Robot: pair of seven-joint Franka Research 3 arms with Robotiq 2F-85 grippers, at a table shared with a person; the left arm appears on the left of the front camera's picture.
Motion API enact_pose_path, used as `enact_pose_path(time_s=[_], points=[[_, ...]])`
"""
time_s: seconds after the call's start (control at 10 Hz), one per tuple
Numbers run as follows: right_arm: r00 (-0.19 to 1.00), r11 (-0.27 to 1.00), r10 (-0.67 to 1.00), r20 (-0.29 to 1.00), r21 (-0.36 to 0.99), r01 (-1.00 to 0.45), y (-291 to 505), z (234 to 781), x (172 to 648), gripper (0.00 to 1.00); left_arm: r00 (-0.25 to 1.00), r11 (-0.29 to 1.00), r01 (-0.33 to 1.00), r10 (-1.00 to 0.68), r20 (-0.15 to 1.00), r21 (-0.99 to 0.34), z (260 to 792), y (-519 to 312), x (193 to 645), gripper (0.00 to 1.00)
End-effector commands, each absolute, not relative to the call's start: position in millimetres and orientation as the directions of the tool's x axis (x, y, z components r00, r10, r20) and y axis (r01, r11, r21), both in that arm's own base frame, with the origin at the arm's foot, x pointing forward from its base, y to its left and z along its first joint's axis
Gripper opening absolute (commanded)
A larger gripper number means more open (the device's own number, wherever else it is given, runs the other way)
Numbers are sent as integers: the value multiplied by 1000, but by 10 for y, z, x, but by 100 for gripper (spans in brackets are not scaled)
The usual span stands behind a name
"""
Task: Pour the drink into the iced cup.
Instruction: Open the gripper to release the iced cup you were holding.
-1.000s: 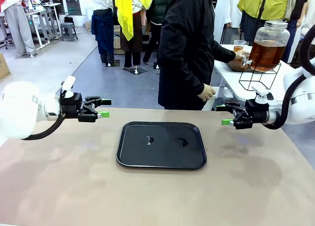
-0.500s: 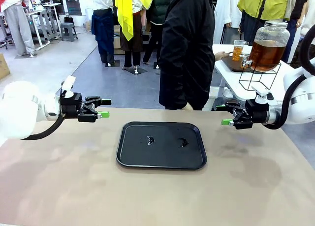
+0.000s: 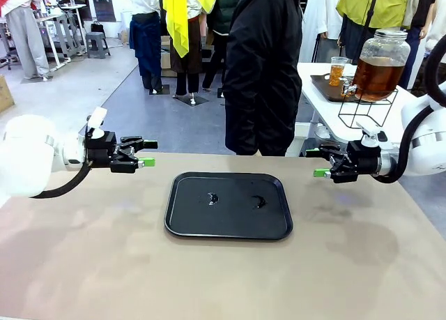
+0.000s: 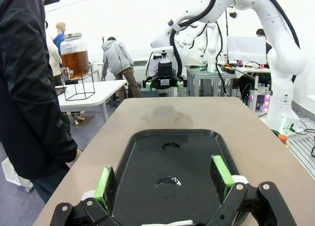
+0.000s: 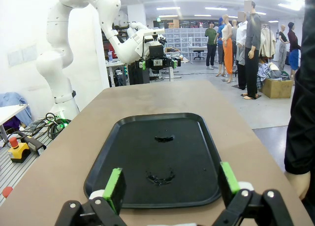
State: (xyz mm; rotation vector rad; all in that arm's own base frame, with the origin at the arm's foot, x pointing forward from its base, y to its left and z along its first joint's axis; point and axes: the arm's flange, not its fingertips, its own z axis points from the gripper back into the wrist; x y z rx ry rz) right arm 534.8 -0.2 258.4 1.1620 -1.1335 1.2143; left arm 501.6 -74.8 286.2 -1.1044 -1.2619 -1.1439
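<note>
**Arms parked, tray bare, drink on the far side table**

Both arms are held level above the table [image 3: 83, 264], facing each other across the black tray [image 3: 185, 222]. The left gripper [image 3: 146, 153] is spread fully wide and holds nothing; the right gripper [image 3: 318, 162] is likewise wide open and empty. On the tray only two small wet marks are seen; no cup stands there.

The drink [image 3: 377, 77], an amber liquid, is seen in a large glass dispenser [image 3: 381, 44] on a wire stand on the white side table [image 3: 317, 100], far right. A small filled cup [image 3: 337, 70] stands on a dark tray just left of it. A person [image 3: 263, 69] in black stands at the far edge of the table.

The step in hand is judged to be waiting for the cups. It is best done with the arms kept still and the tray left free until both cups are set down.

Compared with a second ago, the person's hand has been withdrawn from the cup, and the person has turned toward the table. The grippers are unmoved.
</note>
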Motion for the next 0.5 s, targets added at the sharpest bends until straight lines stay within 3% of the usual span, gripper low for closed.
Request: enact_pose_path(time_s=[0.0,0.4], points=[[28,-1,76,997,29,-1000,7,2605,5350,100,-18,116,993,-20,1000,20,2874,-750,5010,100],[28,-1,76,997,29,-1000,7,2605,5350,100,-18,116,993,-20,1000,20,2874,-750,5010,100]])
